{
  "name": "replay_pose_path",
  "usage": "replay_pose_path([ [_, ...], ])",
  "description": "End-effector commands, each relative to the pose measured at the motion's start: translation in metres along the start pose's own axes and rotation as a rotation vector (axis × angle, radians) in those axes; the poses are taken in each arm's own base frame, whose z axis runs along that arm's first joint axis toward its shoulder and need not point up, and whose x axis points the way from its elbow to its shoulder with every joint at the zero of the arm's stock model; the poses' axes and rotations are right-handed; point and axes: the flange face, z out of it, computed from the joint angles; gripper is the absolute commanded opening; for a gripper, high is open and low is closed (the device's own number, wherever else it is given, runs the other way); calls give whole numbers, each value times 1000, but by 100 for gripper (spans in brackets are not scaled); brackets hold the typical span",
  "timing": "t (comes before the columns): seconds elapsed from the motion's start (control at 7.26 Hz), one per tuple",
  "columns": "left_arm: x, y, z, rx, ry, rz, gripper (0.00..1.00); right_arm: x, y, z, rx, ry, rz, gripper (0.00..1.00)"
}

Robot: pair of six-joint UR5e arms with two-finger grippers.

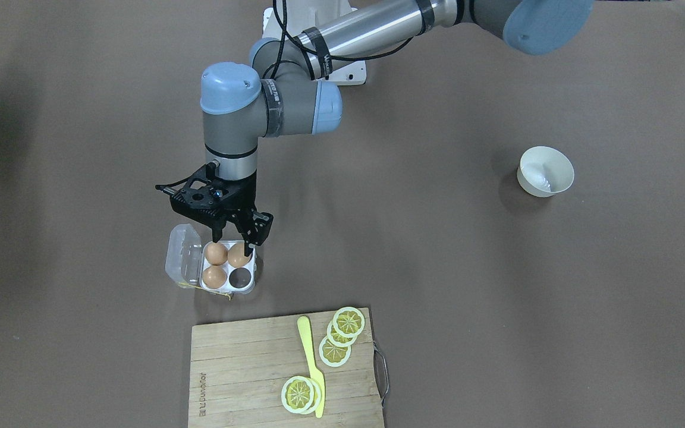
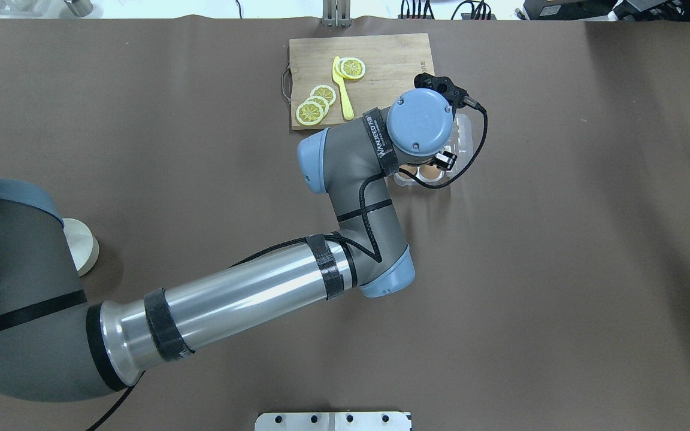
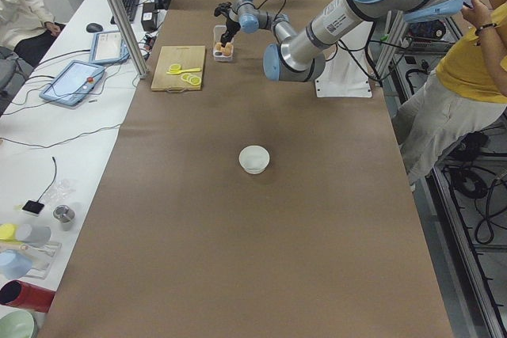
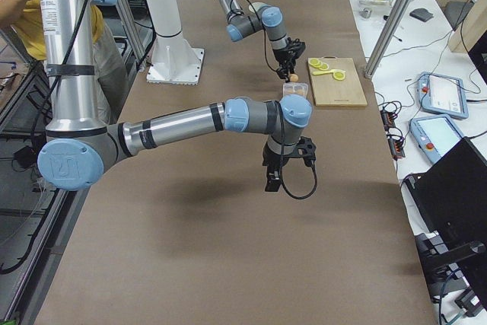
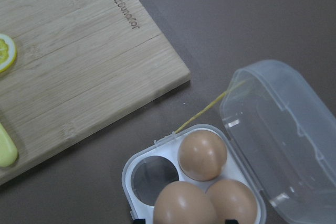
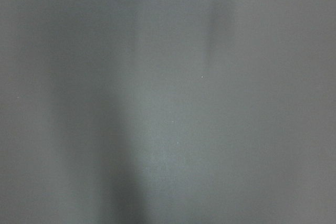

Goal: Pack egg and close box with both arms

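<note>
The left gripper hangs just over the box, jaws wide astride the egg seated in a cell, the open lid lying toward the robot's right, where the right gripper, well apart, cannot be judged wide or narrow.

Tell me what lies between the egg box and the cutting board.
Just bare brown table, plus a strand of yellow string lying beside the box on the cutting board side; the left wrist view shows it.
</note>
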Motion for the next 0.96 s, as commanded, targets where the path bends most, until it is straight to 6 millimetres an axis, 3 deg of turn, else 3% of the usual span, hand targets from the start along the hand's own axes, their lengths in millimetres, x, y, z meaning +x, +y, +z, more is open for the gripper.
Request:
replay_pose_path([
  [0.0,0,-1,-1,4,-1,-1,87,0,0,0,0,0,1,100],
  [0.28,-11,-16,-20,27,4,-12,94,1,1,1,-2,0,1,100],
  [0.41,-41,-16,-42,26,-8,-26,96,-1,2,-1,2,0,-1,100],
  [0.69,-134,-5,-86,-62,70,-74,96,0,1,-1,3,0,0,100],
  [0.83,-188,-3,-99,-81,60,-109,96,-1,-1,-1,4,0,-2,100],
])
